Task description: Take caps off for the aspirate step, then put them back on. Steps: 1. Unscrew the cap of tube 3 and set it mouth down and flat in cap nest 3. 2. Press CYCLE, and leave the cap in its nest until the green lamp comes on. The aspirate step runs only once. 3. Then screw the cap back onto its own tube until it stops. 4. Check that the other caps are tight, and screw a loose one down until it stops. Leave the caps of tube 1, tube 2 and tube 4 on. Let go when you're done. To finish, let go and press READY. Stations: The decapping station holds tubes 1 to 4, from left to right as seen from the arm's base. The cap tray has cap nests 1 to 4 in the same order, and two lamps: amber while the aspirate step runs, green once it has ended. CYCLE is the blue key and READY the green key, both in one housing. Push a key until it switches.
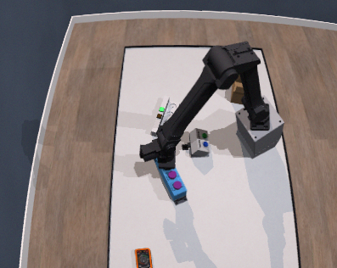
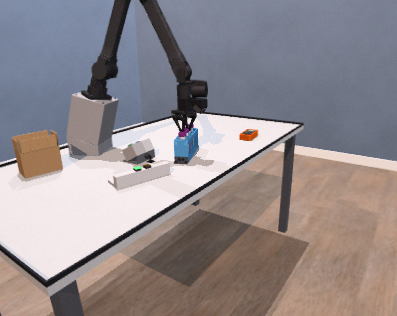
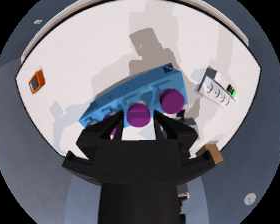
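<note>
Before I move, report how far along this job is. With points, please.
Looks done: the green lamp (image 1: 161,109) (image 2: 137,168) (image 3: 233,93) is lit, the cap nests (image 1: 173,107) (image 3: 209,86) look bare, and four purple caps (image 1: 171,175) (image 2: 182,134) (image 3: 172,101) sit on the station.
In hand: nothing gripped; the open gripper (image 1: 166,163) (image 2: 184,130) (image 3: 138,113) straddles what looks like tube 3's cap.
Left: confirm tightness, which I cannot see, then probably press READY (image 1: 205,136).

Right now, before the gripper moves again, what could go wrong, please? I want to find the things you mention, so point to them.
The open gripper (image 1: 166,163) (image 2: 184,129) (image 3: 138,113) could bump the neighbouring cap (image 3: 172,101), as the caps stand close together. Closing off-centre might tilt the middle cap (image 3: 138,115). Later, the blue key (image 1: 205,144) could be hit instead of the green key (image 1: 205,136) beside it.
</note>
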You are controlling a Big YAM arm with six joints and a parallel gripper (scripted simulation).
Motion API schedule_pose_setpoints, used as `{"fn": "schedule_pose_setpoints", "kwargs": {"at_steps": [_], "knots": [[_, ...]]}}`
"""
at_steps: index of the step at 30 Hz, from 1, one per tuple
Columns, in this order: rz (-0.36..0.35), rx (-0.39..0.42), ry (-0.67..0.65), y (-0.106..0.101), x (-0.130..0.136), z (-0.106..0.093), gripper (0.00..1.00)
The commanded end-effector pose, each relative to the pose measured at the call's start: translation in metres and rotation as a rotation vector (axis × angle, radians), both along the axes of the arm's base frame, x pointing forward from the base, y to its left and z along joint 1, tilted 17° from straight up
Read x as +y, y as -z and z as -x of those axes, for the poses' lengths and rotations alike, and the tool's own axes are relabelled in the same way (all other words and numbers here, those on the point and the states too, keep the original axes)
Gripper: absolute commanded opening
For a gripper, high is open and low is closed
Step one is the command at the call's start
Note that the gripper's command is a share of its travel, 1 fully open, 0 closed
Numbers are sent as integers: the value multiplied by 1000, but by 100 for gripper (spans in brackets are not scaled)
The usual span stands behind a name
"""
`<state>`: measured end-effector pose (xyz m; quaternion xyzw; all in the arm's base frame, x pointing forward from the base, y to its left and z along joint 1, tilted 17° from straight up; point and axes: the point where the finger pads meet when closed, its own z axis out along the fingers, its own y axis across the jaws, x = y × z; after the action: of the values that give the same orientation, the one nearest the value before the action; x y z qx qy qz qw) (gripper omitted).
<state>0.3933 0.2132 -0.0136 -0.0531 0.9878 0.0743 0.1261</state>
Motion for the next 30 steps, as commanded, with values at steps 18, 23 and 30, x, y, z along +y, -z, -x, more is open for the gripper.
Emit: {"fn": "schedule_pose_setpoints", "kwargs": {"at_steps": [18, 23, 30], "knots": [[127, -112, -546, -7, 10, -7, 49], [166, -138, -698, -7, 10, -7, 49], [227, -178, -928, -7, 11, -6, 49]]}}
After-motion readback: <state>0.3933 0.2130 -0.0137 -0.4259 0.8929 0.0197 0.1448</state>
